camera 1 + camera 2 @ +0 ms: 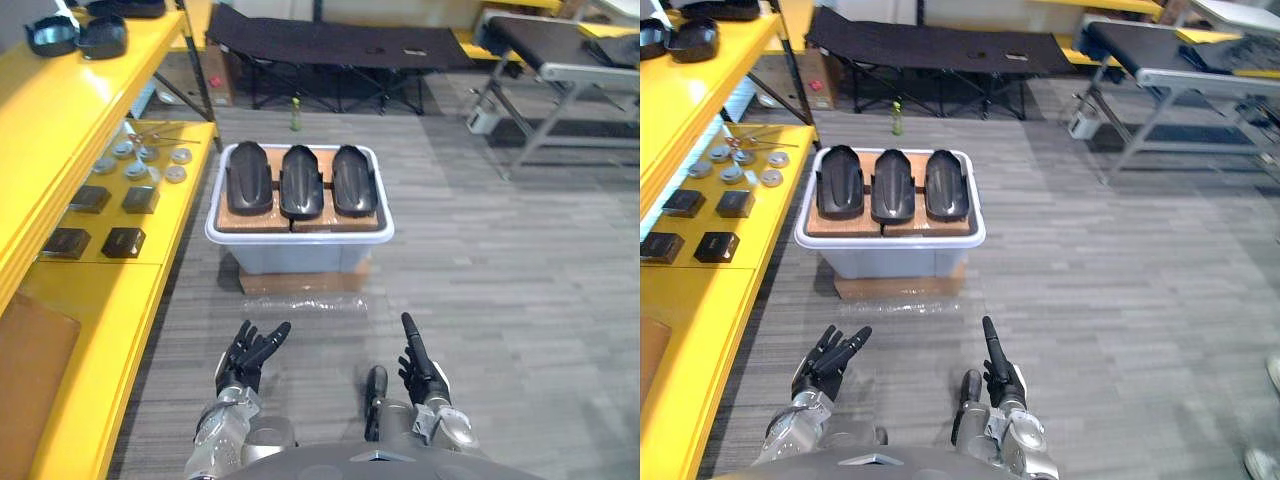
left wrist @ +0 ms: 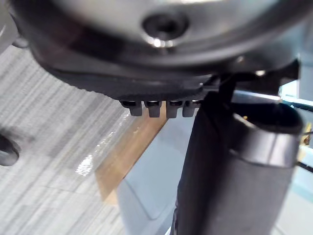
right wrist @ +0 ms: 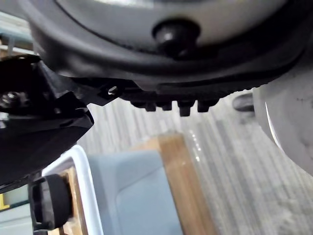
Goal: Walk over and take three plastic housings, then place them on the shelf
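Three black, glossy plastic housings, long rounded shells, lie side by side and lengthwise on brown boards [image 1: 262, 219] in a pale bin [image 1: 300, 252]. They are well ahead of both robot hands and untouched. The left housing [image 1: 249, 178] lies straight ahead of the left robot hand [image 1: 248, 360]. The middle housing [image 1: 301, 181] and right housing [image 1: 352, 180] lie ahead-left of the right robot hand [image 1: 420, 372]. The yellow shelf [image 1: 95, 105] stands left of the left robot hand.
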Motion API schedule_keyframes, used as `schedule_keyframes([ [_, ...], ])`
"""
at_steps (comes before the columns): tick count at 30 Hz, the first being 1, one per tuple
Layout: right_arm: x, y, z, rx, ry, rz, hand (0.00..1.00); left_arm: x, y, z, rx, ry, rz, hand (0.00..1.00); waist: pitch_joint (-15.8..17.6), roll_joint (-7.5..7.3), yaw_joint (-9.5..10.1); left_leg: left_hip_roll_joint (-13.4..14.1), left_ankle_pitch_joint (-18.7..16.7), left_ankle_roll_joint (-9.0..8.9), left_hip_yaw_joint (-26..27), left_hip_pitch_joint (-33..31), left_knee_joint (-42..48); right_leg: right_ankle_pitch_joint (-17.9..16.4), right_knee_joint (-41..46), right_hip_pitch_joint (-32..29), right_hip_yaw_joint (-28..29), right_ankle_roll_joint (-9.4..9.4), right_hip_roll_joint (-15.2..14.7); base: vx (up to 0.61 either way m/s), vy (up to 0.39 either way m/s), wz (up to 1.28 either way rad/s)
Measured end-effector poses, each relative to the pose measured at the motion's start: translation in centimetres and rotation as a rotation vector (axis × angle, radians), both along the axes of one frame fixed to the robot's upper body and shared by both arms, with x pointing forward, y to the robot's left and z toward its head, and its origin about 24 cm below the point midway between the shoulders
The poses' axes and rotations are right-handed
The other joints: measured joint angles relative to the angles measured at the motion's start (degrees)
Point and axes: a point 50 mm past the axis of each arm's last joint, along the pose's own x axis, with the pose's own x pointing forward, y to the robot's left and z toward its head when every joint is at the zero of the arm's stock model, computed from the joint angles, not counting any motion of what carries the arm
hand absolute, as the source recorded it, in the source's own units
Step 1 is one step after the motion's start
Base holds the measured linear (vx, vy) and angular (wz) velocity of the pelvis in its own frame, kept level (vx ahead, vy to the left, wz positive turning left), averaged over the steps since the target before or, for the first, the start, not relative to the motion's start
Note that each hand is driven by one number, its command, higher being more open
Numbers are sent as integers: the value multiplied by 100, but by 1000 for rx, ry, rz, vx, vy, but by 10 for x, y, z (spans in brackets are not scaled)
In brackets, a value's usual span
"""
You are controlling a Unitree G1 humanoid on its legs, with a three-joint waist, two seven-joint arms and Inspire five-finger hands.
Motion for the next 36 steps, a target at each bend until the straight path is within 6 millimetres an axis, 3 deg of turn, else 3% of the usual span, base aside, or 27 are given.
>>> schedule_keyframes([
  [1, 1, -3, 1, -7, -7, -6, 100, -2, -2, -1, -14, 5, 10, 100, -11, 106, -15, 125, -122, -64, -69, 71, 41, -60, 268, -12, -138, -103, 67, 595, -475, 61],
  [2, 3, -7, 4, -17, -21, -15, 100, -7, -6, -3, -40, 18, 30, 100, -127, 278, -10, 370, -195, -166, -168, 114, 158, -466, 502, 23, -340, -207, 241, 537, -419, 68],
  [3, 4, -11, 6, -27, -36, -32, 100, -9, -11, -4, -81, 18, 59, 100, -137, 399, -51, 492, -75, -179, -125, -247, 873, -661, 558, 101, -548, -298, 313, 505, -393, 63],
  [4, 4, -12, 7, -32, -41, -36, 100, -6, -15, -4, -99, 7, 66, 100, -131, 413, -52, 532, 43, -210, -90, -433, 1235, -711, 541, 159, -616, -331, 326, 299, -264, 63],
  [5, 6, -13, 9, -35, -55, -40, 100, -9, -21, -5, -124, 12, 69, 100, -95, 396, -20, 709, 401, -444, 38, -838, 2070, -794, 433, 400, -761, -420, 403, 364, -263, 53],
  [7, 5, -11, 9, -33, -55, -39, 100, -11, -21, -5, -125, 13, 63, 100, -77, 403, -36, 986, 463, -516, 337, -1103, 2703, -838, 88, 915, -990, -514, 502, 406, -236, 44],
  [8, 5, -13, 9, -35, -55, -51, 100, -9, -19, -5, -119, 6, 55, 100, -55, 374, -31, 1065, 434, -469, 602, -1086, 2463, -817, -159, 1245, -1088, -523, 497, 336, -154, 38],
  [11, 12, -22, 13, -54, -79, -95, 100, 4, -21, -2, -127, -28, 25, 100, -47, 361, -162, 1063, 515, -480, 967, -1079, 509, -764, -559, 1656, -1351, -469, 383, 282, -53, 43],
  [13, 14, -26, 15, -74, -80, -114, 100, 8, -24, -2, -127, -33, -6, 100, -45, 380, -204, 1046, 1129, -477, 910, -997, -602, -750, -588, 1752, -1356, -416, 315, 245, 107, 3],
  [15, 18, -30, 19, -96, -102, -110, 100, 9, -28, -1, -127, -37, -34, 100, -51, 468, -190, 1030, 2063, -515, 900, -894, -1038, -786, -656, 1825, -1234, -239, 322, 176, 178, -35],
  [16, 21, -27, 20, -95, -112, -110, 100, 13, -25, 0, -88, -44, -77, 100, -6, 338, -213, 860, 1992, -467, 1033, -686, -1247, -795, -668, 1862, -1099, -62, 109, 180, 219, -31],
  [19, 22, -19, 23, -125, -130, -51, 100, 21, -20, 4, -32, -62, -147, 100, -21, 83, -221, 577, 2091, -323, 1258, -565, -1665, -711, -761, 1732, -998, 85, -140, 128, 180, -24],
  [23, 21, -11, 30, -176, -159, -14, 100, 24, -8, 7, 21, -56, -167, 100, -29, 14, -344, 307, 2186, -181, 1379, -332, -2037, -570, -858, 1787, -980, 293, -365, 79, 100, -5],
  [28, 18, -21, 50, -237, -241, -60, 100, 19, -1, 5, 37, -39, -166, 100, -54, -15, -358, 314, 2218, -141, 1437, -187, -2344, -548, -590, 1622, -974, 322, -400, -7, 21, -6],
  [30, 17, -36, 55, -275, -257, -126, 100, 11, -9, 1, 2, -13, -197, 100, -55, 31, -397, 424, 2151, -150, 1424, -155, -2518, -524, 743, 910, -781, 305, -437, -87, 60, -2],
  [32, 12, -42, 55, -298, -250, -169, 100, 8, -11, -1, -9, -3, -219, 100, 28, 3, -489, 528, 2184, -103, 1294, -28, -2480, -315, 1486, 635, -586, 240, -461, -37, 40, 21],
  [33, 9, -42, 54, -297, -242, -177, 100, 4, -10, -3, -9, 12, -216, 100, 40, 3, -510, 570, 2181, -103, 1262, -14, -2456, -416, 1496, 629, -578, 197, -436, 3, 19, 24],
  [34, 4, -41, 54, -295, -238, -194, 100, -1, -6, -4, 0, 31, -210, 100, -9, -110, -509, 596, 2146, -110, 1243, -21, -2383, -513, 1075, 728, -519, 179, -372, -7, -16, 15],
  [35, 3, -39, 56, -290, -249, -198, 100, -3, 1, -4, 13, 34, -198, 100, -35, -232, -503, 562, 2116, -142, 1243, -86, -2320, -298, 582, 823, -493, 301, -328, -1, -114, 9],
  [36, 7, -37, 60, -281, -281, -191, 100, -3, 11, -2, 22, 33, -162, 100, -28, -347, -484, 560, 2087, -202, 1233, -99, -2287, -72, 8, 1044, -557, 292, -275, 3, -145, 0],
])
